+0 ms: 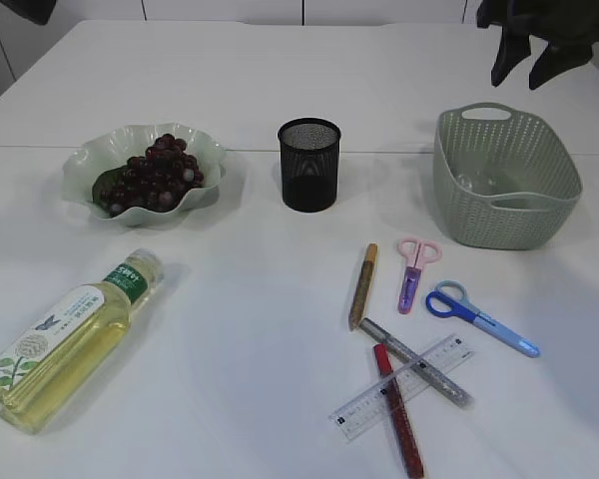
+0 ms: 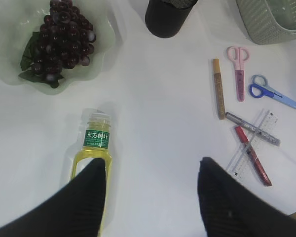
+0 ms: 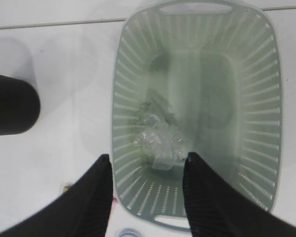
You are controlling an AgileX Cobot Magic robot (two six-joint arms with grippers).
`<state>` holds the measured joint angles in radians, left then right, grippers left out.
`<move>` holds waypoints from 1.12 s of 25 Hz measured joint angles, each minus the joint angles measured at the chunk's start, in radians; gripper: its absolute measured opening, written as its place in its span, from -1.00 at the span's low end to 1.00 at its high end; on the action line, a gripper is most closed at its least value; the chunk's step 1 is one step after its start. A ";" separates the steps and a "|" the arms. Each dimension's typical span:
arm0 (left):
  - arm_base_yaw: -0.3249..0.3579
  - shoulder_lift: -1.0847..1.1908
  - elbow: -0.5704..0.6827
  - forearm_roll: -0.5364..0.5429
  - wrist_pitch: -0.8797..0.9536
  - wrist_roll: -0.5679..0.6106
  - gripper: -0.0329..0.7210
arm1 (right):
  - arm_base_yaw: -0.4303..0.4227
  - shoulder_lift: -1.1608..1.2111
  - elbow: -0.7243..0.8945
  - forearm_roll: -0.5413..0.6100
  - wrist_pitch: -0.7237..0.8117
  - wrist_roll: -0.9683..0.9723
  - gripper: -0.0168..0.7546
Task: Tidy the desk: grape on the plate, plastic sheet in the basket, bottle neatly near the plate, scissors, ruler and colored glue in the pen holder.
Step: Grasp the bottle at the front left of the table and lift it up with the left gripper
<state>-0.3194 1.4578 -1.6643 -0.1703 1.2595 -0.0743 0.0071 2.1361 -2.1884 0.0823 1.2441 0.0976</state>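
So the pen holder (image 1: 308, 165) sat mid-table. Left of it, the grape (image 1: 156, 175) was on the plate (image 1: 85, 165), with the bottle (image 1: 72, 339) lying on its side nearer the camera. Right of it, the plastic sheet (image 3: 155, 143) lay crumpled in the basket (image 1: 506, 180). Scissors (image 1: 415, 271), ruler (image 1: 403, 400) and glue sticks (image 1: 362, 286) were still on the table in front. Right gripper (image 3: 147, 185) hung over the basket, jaws apart and empty; left gripper (image 2: 150, 190) was open too, holding nothing.

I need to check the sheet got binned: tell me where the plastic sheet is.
The crumpled plastic sheet lies on the floor of the green basket, on the table's right side, directly below the open right hand.
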 joint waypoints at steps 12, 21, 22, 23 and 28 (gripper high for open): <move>0.000 -0.002 0.042 -0.001 0.000 0.000 0.33 | 0.000 -0.346 0.306 0.153 0.002 -0.043 0.04; 0.000 0.007 0.267 0.071 -0.007 0.000 0.48 | 0.000 -0.618 0.629 0.233 0.002 -0.098 0.28; 0.000 0.021 0.278 0.094 -0.007 0.000 0.48 | 0.000 -0.641 0.665 0.235 0.002 -0.098 0.29; 0.000 0.039 0.283 0.115 -0.007 0.000 0.48 | 0.000 -0.666 0.700 0.238 0.002 -0.098 0.30; 0.000 0.136 0.289 0.170 -0.019 0.000 0.49 | 0.000 -0.766 0.827 0.222 0.002 -0.105 0.31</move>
<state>-0.3194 1.5940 -1.3751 0.0000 1.2401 -0.0743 0.0071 1.3705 -1.3614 0.3040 1.2461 -0.0070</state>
